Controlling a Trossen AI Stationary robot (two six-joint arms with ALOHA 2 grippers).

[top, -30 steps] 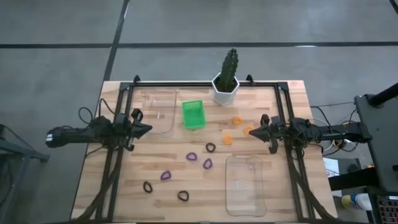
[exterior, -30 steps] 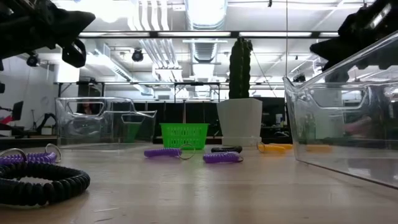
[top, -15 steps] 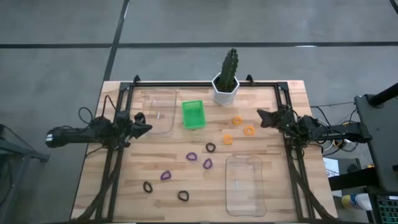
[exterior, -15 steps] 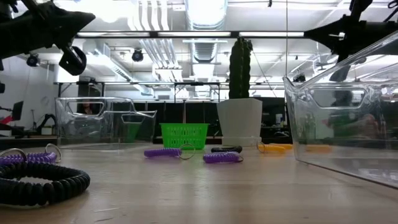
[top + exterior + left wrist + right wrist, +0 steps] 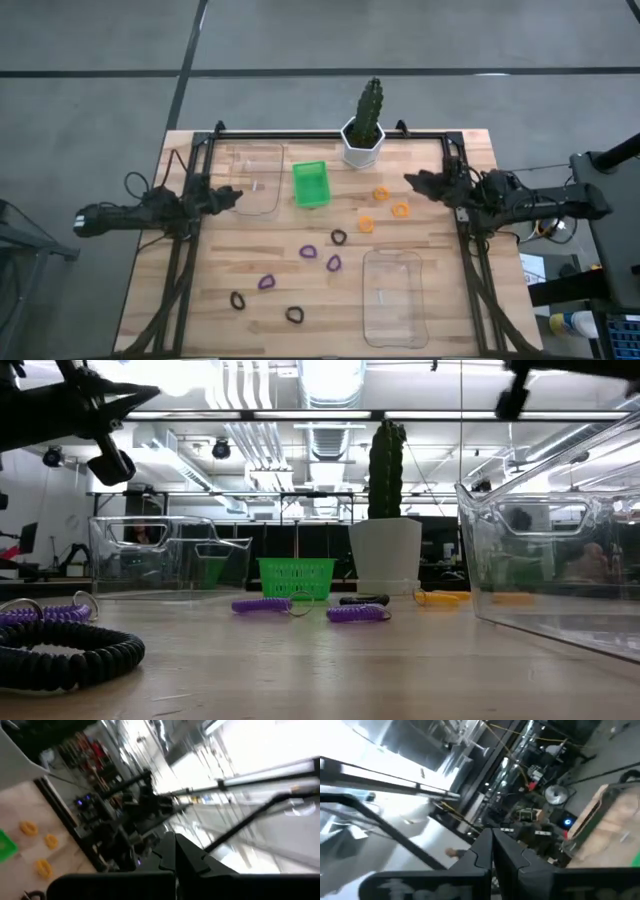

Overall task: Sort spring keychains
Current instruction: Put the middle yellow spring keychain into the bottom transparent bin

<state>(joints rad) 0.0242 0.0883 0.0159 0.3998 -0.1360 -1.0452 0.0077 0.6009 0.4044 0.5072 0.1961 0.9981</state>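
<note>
Keychains first: you have nine coiled teardrop loops lying loose on the wooden table (image 5: 200, 300), none in any container. No writing or brand can be read on anything.

- Three orange keychains (image 5: 381, 193) lie right of the green basket, near the right gripper.
- Three purple keychains (image 5: 308, 252) lie mid-table; from table level they show as ribbed spiral cords.
- Three black keychains (image 5: 293, 315): one beside the orange group, two toward the near edge. One thick black coil (image 5: 70, 655) sits closest to the low camera.
- Green basket (image 5: 311, 184): slatted plastic, rectangular, at the back centre.
- Two clear trays: one (image 5: 257, 178) at back left, one (image 5: 393, 297) at front right; glossy, rounded corners.
- Cactus (image 5: 371, 108) in a white angular pot (image 5: 362, 148), back centre.
- Left gripper (image 5: 236, 199): fingers pressed together on nothing, above the back-left tray's edge.
- Right gripper (image 5: 410, 181): fingers pressed together on nothing, raised over the table near the orange loops.

Against the frame a second ago, your right gripper has swung from pointing at the orange loops toward the back and climbed; your left has tilted upward. The loops lie where they were.
</note>
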